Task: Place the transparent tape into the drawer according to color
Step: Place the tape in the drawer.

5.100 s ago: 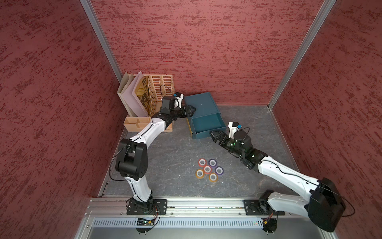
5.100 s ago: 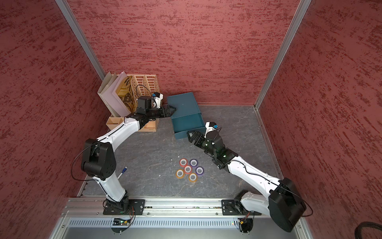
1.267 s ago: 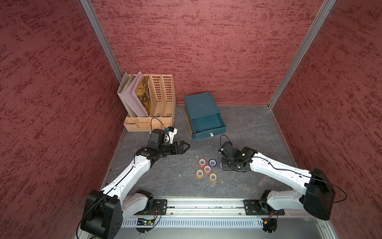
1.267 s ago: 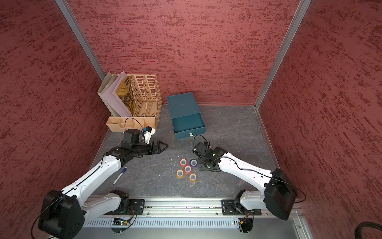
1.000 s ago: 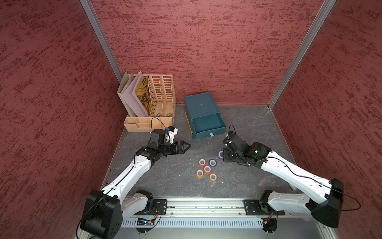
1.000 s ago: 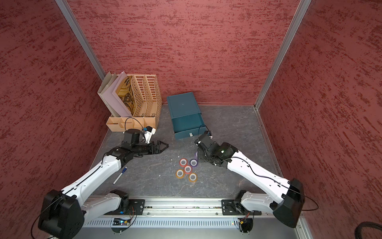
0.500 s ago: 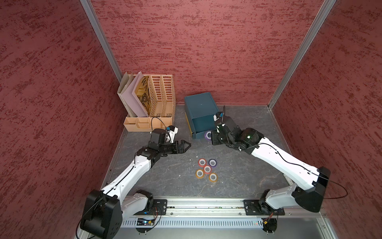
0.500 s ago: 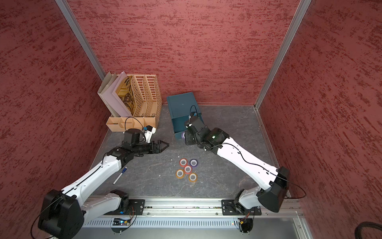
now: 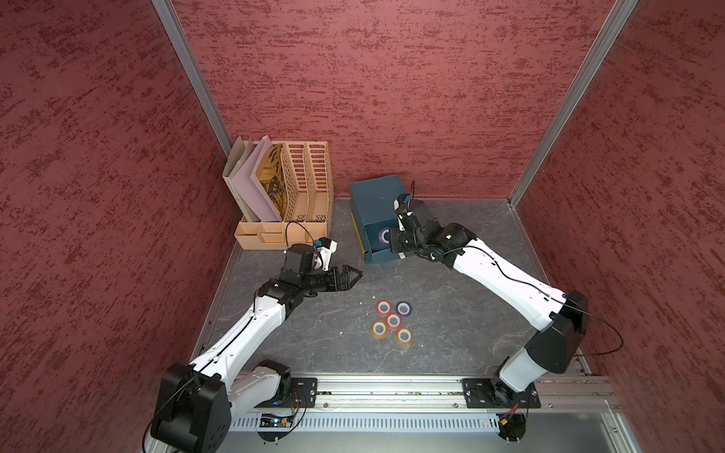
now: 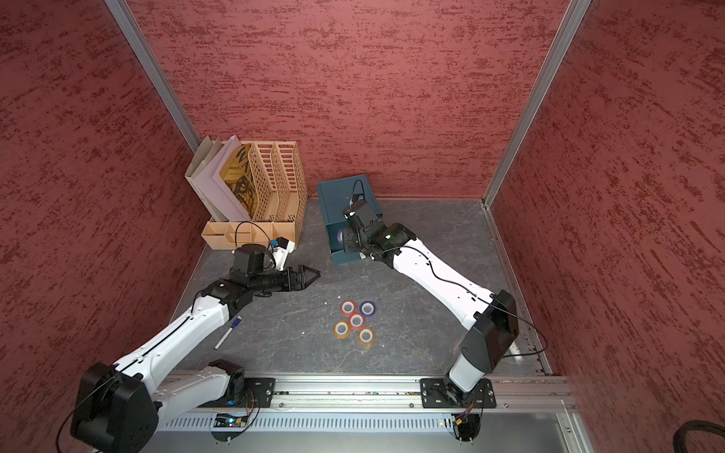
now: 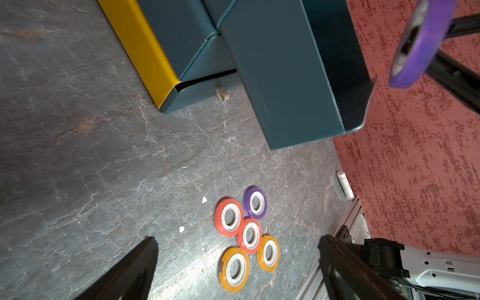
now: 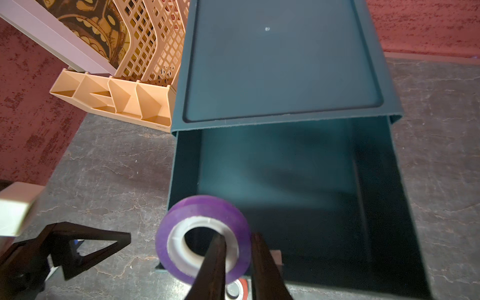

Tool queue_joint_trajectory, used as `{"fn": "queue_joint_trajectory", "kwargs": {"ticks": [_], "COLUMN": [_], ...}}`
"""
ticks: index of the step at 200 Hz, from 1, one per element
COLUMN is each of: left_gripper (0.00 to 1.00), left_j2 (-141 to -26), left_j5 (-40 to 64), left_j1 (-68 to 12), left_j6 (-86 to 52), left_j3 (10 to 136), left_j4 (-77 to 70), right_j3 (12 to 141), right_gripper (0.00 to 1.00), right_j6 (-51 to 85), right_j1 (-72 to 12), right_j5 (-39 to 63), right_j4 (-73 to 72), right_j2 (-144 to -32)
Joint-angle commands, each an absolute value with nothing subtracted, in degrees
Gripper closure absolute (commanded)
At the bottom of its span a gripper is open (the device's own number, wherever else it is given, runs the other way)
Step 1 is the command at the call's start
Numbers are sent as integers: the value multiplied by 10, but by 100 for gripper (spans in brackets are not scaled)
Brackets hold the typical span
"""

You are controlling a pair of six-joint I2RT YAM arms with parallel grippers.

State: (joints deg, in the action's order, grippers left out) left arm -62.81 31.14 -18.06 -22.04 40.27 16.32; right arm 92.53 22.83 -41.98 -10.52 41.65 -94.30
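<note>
Purple tape roll (image 12: 200, 207) is now over the open drawer (image 9: 377, 257)

The right gripper (image 12: 237, 240), clamped on the roll's wall with one finger inside the white core, has moved from the drawer's front edge to just above its inside. The left gripper (image 9: 350, 274) stays spread wide, empty, near the drawer's front-left corner. Five other rolls (image 9: 393, 321) remain on the table (image 9: 314, 333), well in front of the drawer.

left arm (image 9: 251, 329) stretched toward frame centre | left pincer (image 9: 350, 275) spread wide | right arm (image 9: 498, 274) extended to upper centre | right pincer (image 9: 389, 237) clamped on purple tape roll (image 12: 202, 207)
</note>
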Motion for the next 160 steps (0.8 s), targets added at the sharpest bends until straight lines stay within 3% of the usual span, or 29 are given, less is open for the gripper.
{"fn": "queue_joint_trajectory", "kwargs": {"ticks": [1,13,38,116,160], "left_gripper": [0,0,0,0,0], "left_j2": [-621,-621,-621,-622,-629], "left_j5": [305,305,303,301,301], "left_j1": [-184,-183,-183,-183,-182], "left_j6": [-211,-210,-210,-208,-205], "left_j3": [402,403,404,411,417], "left_j4": [166,168,168,171,171], "right_j3": [954,953,948,942,873], "right_gripper": [79,63,41,26,9], "right_j6": [211,208,201,196,208], "right_j1": [-413,-412,-410,-410,-409], "right_j5": [-92,-93,-97,-78,-37], "right_j4": [402,398,390,423,455], "right_j2": [-950,-949,-942,-881,-797]}}
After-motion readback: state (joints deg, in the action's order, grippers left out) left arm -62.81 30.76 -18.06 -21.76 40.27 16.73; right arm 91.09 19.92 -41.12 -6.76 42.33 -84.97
